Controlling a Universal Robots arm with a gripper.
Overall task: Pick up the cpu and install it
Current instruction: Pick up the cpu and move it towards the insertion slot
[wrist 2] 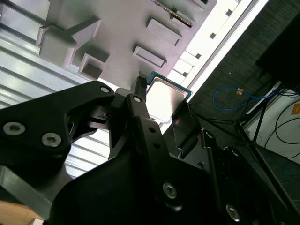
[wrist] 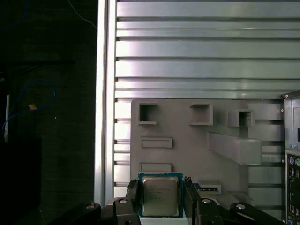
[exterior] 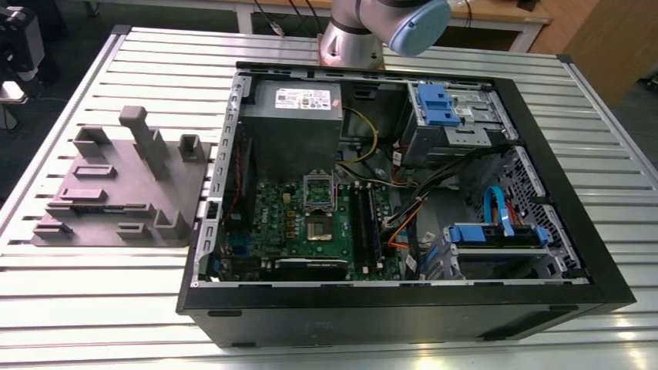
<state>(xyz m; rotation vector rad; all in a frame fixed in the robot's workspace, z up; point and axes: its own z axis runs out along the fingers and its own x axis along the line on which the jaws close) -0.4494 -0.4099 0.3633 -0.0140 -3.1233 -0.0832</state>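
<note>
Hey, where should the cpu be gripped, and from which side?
Grip the cpu by two opposite thin edges, coming square to its flat top. It is a thin square plate, so only the edges offer parallel faces; the tool clamps them that way.

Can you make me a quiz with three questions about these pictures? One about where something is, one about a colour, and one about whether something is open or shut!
1. Where is the cpu?
A) held by the tool
B) in a drawer
C) on the floor

2. What colour is the moulded tray?
A) red
B) grey
C) green

3. How is the computer case?
A) closed up
B) wrapped in a bag
C) open, insides showing

Answers:
1 A: in both wrist views the tool grips the cpu by two edges.
2 B: the tray looks grey in the exterior view.
3 C: the motherboard shows inside.
</note>
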